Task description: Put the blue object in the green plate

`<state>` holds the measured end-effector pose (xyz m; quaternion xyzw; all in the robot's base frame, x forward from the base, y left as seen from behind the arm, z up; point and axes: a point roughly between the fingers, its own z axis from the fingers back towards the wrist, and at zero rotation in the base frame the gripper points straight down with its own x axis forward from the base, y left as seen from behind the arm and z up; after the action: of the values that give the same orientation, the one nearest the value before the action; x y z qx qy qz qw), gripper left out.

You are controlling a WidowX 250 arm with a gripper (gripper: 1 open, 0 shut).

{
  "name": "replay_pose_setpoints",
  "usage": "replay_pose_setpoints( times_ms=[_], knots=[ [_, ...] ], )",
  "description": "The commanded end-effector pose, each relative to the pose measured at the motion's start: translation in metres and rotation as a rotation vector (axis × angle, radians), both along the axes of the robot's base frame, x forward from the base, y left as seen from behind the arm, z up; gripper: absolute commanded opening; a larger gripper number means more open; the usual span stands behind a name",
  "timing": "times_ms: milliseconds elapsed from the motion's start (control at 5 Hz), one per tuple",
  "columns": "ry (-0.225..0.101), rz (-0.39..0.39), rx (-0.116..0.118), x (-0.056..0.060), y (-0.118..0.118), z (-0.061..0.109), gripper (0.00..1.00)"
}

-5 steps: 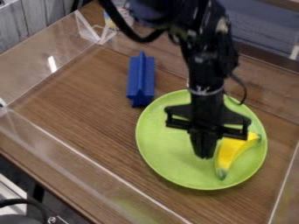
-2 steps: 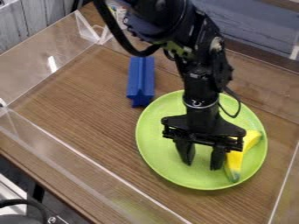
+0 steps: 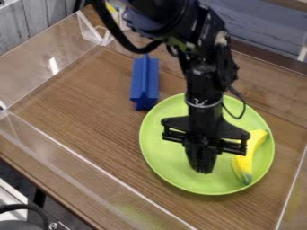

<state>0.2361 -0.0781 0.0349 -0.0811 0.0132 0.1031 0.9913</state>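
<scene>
Over the green plate (image 3: 168, 168), above the middle of its surface, hang the closed jaws (image 3: 204, 168) of the single arm, their tips drawn together and gripping nothing that can be made out. The blue object (image 3: 145, 84) lies on the desk (image 3: 81, 115) outside the plate, just beyond the rim on the side toward the desk's far edge and left of the arm as viewed. Its long axis runs roughly from the near edge of the desk toward the far edge. The yellow banana (image 3: 247, 157) rests in the plate, near the rim on the opposite side of the jaws. Relation governing the next move: the block lies up and to the left of the jaws in the view, so the arm would need to travel that way, open, and close across the block's narrow width. The placing appears still to be done.
</scene>
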Motion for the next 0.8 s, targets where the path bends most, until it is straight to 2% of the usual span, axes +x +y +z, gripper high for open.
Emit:
replay_pose_setpoints(
  times_ms=[0, 200, 400, 600],
  knots=[
    [-0.054, -0.004, -0.009, 0.0091, -0.003, 0.0143, 1.0],
    [-0.047, -0.004, -0.007, 0.0087, -0.0035, 0.015, 1.0],
    [-0.045, -0.007, -0.007, 0.009, -0.0036, 0.0159, 0.0],
    [-0.04, -0.008, -0.004, 0.009, -0.0023, 0.0164, 1.0]
  ],
)
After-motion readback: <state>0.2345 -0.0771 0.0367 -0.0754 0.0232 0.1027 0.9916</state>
